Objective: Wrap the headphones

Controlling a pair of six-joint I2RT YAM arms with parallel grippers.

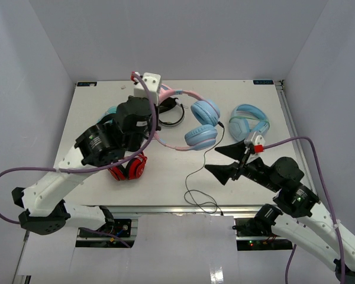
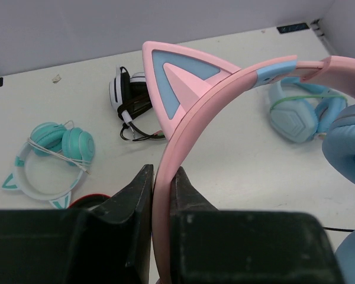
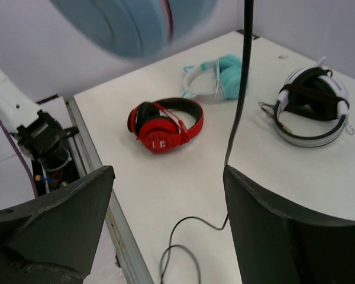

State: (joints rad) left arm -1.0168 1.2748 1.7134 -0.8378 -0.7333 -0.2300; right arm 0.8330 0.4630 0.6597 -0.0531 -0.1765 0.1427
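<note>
The headphones [image 1: 201, 135] have a pink cat-eared headband [image 2: 225, 94] and light blue ear cups, and they sit lifted over the middle of the table. My left gripper [image 2: 163, 183] is shut on the headband, just below the cat ear [image 2: 177, 71]. The thin black cable [image 1: 205, 158] drops from the upper cup and ends in loose loops [image 3: 183, 236] near the table's front edge. My right gripper [image 3: 168, 171] stands open at the front right. The cable [image 3: 242, 71] hangs just beside its right finger, and nothing is held between the jaws. One cup [image 3: 130, 23] shows blurred overhead.
Red headphones [image 1: 129, 168] lie at the front left, under my left arm. A teal pair with a white band [image 2: 53, 154] and a black-and-white pair [image 2: 130, 97] lie behind. An all-light-blue pair [image 1: 248, 121] rests at the right. The table's front rail [image 1: 165, 208] runs beside the cable loops.
</note>
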